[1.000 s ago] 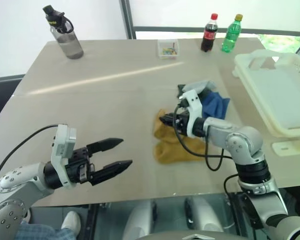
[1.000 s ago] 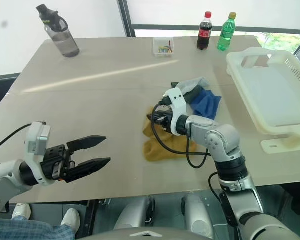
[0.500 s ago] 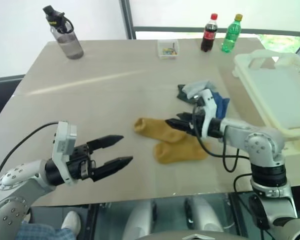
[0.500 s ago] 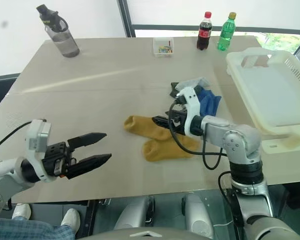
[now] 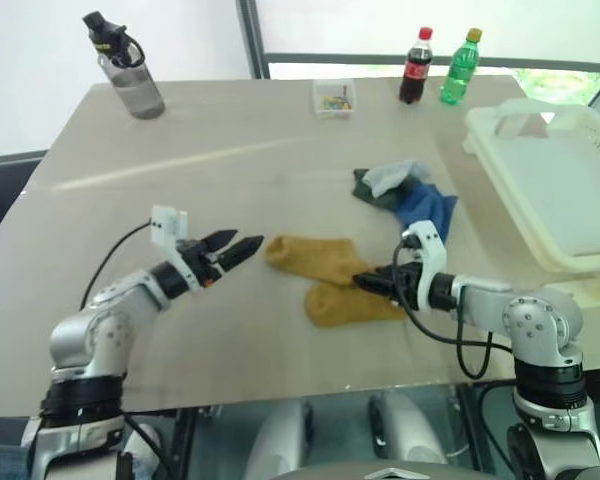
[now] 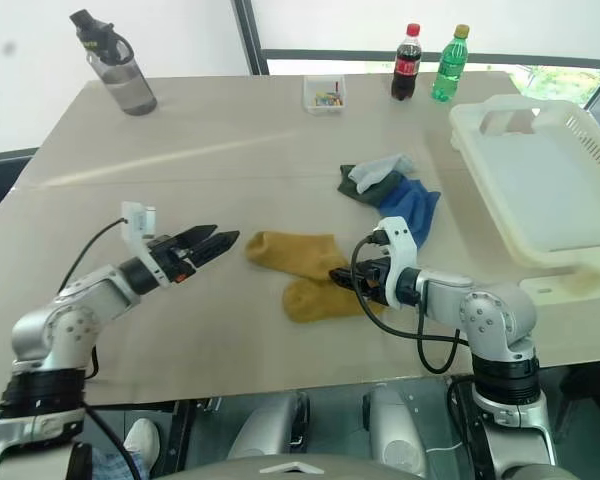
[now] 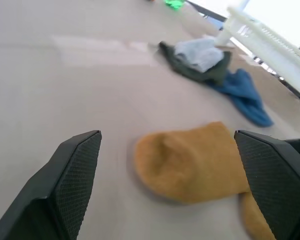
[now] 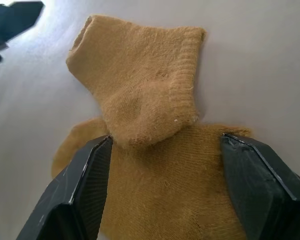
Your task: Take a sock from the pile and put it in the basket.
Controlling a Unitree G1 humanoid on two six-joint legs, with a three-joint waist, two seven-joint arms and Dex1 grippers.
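Note:
The pile (image 5: 405, 192) of blue, green-grey and pale grey socks lies right of the table's middle. Two mustard socks lie apart from it, nearer me: one stretched flat (image 5: 310, 258), one just below it (image 5: 350, 304). My right gripper (image 5: 365, 283) is open, low over where the two mustard socks overlap. In the right wrist view its fingers (image 8: 85, 185) stand wide on either side of the flat sock (image 8: 145, 80), holding nothing. My left gripper (image 5: 232, 250) is open and level, just left of the stretched sock's end (image 7: 195, 160). The cream basket (image 5: 550, 190) sits at the table's right edge.
A grey water bottle (image 5: 125, 65) stands at the far left. At the back edge are a small clear box (image 5: 335, 97), a cola bottle (image 5: 414, 66) and a green bottle (image 5: 458, 68). Bare tabletop (image 5: 210, 170) lies between the bottles and my left arm.
The right gripper drew a mustard sock out flat, opened, and pulled back toward the near right. The left arm reached forward to the sock's left end.

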